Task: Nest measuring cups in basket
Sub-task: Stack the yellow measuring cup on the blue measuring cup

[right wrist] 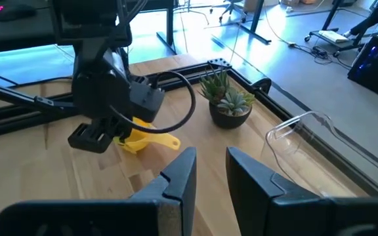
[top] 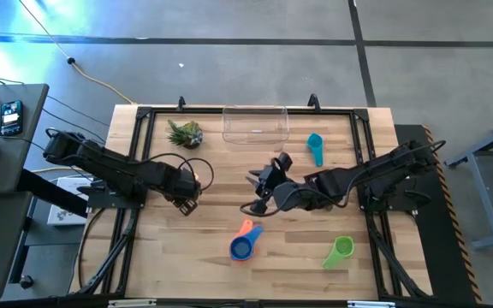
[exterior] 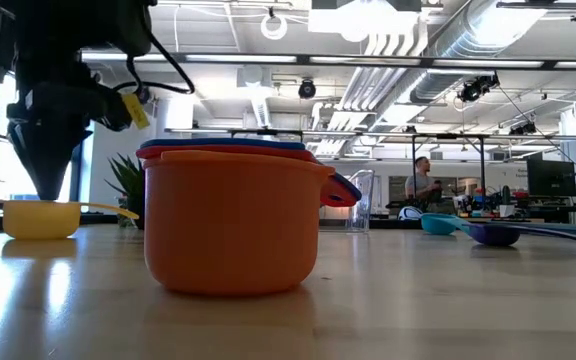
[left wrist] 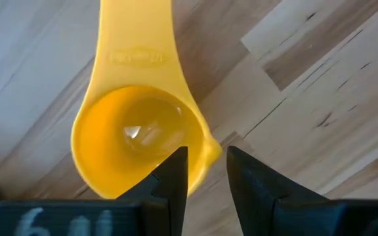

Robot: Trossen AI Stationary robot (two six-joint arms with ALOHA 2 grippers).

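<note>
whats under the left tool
A yellow cup on the bare table, its rim at the left tool. The tool's body hides the near rim.

Smooth, glossy plastic is seen in the yellow cup, and pale matt wood in the table.

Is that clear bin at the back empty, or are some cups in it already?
Empty. From above, the clear bin holds nothing, only bare wood showing through it.
</note>
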